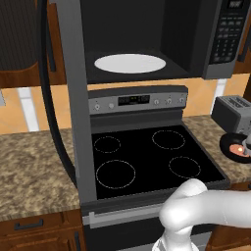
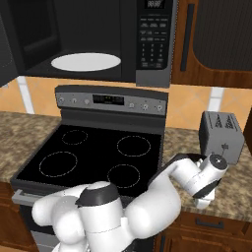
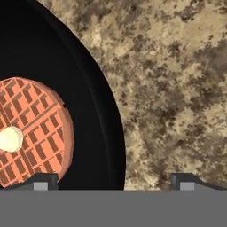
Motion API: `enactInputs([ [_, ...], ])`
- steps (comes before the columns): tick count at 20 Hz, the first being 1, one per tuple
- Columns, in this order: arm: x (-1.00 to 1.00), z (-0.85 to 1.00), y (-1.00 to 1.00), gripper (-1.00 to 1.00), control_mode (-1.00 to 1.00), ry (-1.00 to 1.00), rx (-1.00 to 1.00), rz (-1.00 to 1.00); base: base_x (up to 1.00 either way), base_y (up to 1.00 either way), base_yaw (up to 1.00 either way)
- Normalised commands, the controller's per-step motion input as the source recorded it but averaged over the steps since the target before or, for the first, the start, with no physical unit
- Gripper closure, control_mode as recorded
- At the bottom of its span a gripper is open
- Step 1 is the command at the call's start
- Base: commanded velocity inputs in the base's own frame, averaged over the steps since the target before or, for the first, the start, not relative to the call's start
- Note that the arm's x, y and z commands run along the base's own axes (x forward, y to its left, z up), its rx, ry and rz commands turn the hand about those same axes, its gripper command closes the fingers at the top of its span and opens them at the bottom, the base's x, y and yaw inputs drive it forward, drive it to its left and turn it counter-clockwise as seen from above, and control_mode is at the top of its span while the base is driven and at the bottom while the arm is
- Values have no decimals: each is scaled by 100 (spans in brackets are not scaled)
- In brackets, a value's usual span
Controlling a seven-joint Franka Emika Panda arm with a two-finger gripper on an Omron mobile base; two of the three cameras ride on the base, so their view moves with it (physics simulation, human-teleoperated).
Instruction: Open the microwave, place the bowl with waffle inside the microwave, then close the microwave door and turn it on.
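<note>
The microwave hangs above the stove with its cavity open and the white turntable plate bare. The microwave door is swung out to the left, edge-on to me. On the right counter, in front of the toaster, the black bowl holds the reddish waffle. In the hand view the bowl and the waffle are close below. My gripper is open and straddles the bowl's rim. One fingertip is over the waffle's edge, the other over the granite. Nothing is held.
The black stove top with its knob panel lies under the microwave. A grey toaster stands right behind my hand. Speckled granite counter runs on both sides, with brown cabinets above and below.
</note>
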Motion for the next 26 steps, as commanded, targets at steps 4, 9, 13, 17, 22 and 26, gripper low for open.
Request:
enactInputs([
  [4, 1, -15, 0, 100, -100, -1, 0, 0, 0, 0, 0],
  [9, 0, -12, 0, 100, -100, -3, 0, 0, 0, 0, 0],
  [13, 0, -17, 0, 100, -100, -2, 0, 0, 0, 0, 0],
  [17, -2, -3, 0, 100, -100, -4, 0, -1, 0, 0, 0],
  [22, -30, 23, 0, 100, -100, -12, -1, -3, 0, 0, 0],
  [26, -83, 96, 16, 100, -100, -40, -2, -3, 0, 0, 0],
])
